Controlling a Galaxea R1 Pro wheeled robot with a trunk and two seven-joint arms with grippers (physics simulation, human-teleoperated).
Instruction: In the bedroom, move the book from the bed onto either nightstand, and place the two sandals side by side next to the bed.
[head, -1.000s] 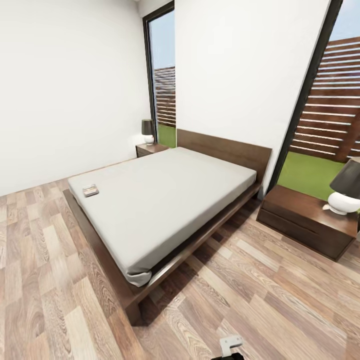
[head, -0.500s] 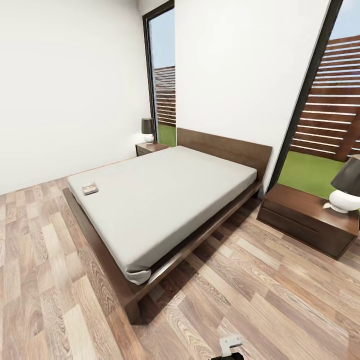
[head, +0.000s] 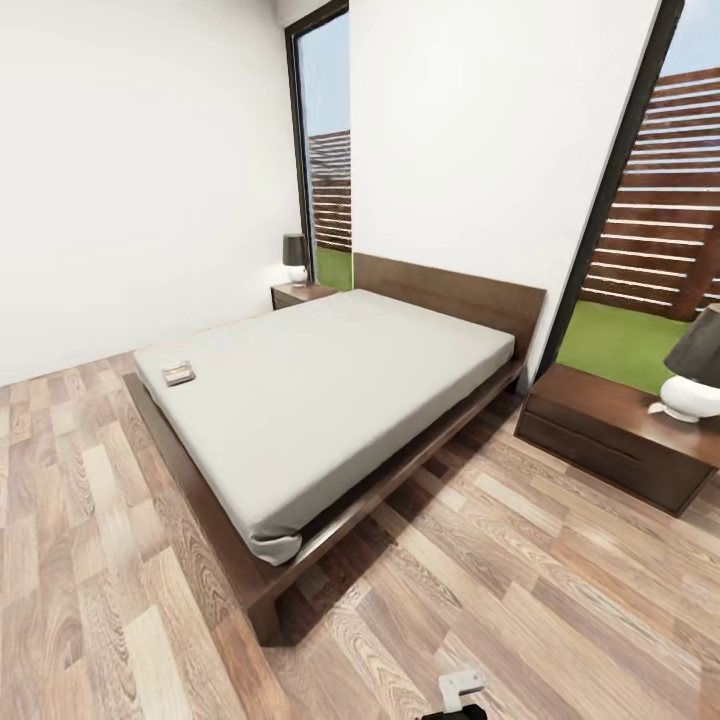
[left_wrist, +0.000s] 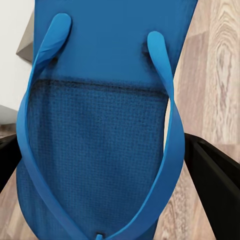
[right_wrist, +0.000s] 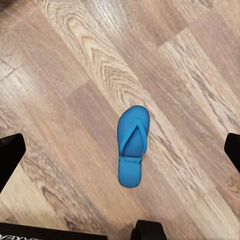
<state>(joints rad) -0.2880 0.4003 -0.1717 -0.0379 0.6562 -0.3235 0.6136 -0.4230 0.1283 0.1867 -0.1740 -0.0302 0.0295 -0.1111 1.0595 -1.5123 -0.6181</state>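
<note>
Your left gripper (left_wrist: 107, 160) clamps blue sandal (left_wrist: 100, 125); right gripper (right_wrist: 120, 150) spread above second sandal (right_wrist: 132, 145) on floor (right_wrist: 60, 75); book (head: 179, 373) on bed (head: 330, 390).

Book (head: 180, 374) on bed (head: 330, 390); sandal (right_wrist: 132, 145) on floor (right_wrist: 75, 100)

Open brown wood-plank floor (head: 560, 600) beside large grey-mattress bed (head: 330, 400); dark brown two-drawer nightstand (head: 610, 440) top partly occupied by white-based, dark-shaded lamp (head: 695, 385).
</note>
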